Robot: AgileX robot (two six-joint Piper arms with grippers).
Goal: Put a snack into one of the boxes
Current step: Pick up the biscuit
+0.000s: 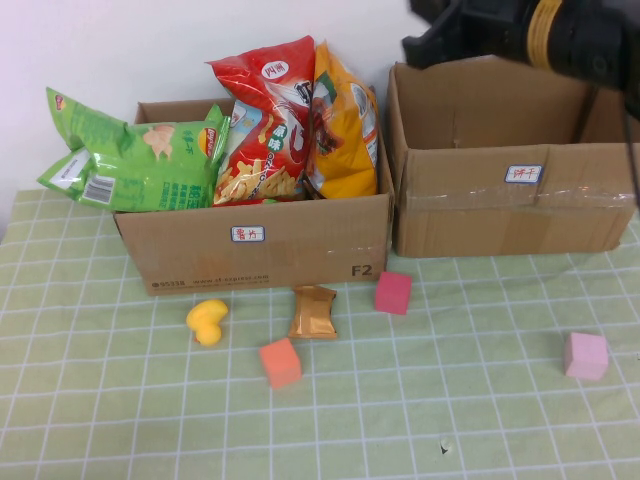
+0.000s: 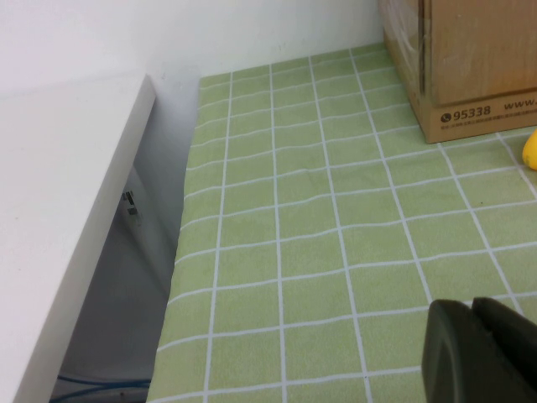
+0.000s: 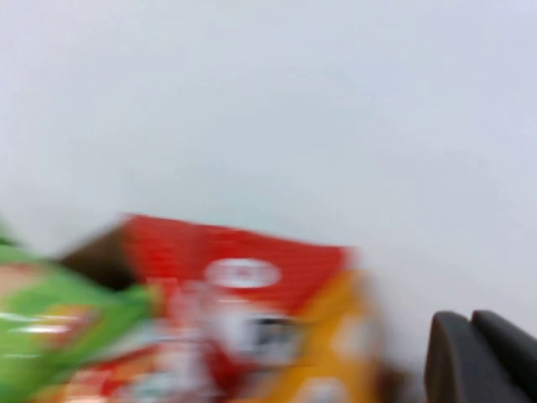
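A small brown snack packet [image 1: 313,312] lies on the green checked cloth in front of the left cardboard box [image 1: 250,250]. That box holds a green chip bag [image 1: 140,160], a red one [image 1: 265,120] and a yellow one [image 1: 345,120]. The right cardboard box [image 1: 500,215] stands beside it, its inside hidden. My right arm [image 1: 520,35] hangs high over the right box. My right gripper [image 3: 471,317] is shut and empty, facing the blurred red bag [image 3: 235,269]. My left gripper [image 2: 471,304] is shut and empty, low over the cloth near the table's left edge.
A yellow toy [image 1: 207,320], an orange cube [image 1: 280,362], a magenta cube [image 1: 393,293] and a pale pink cube [image 1: 585,356] lie on the cloth. In the left wrist view the left box's corner [image 2: 470,75] and a white surface [image 2: 59,210] beyond the table edge show.
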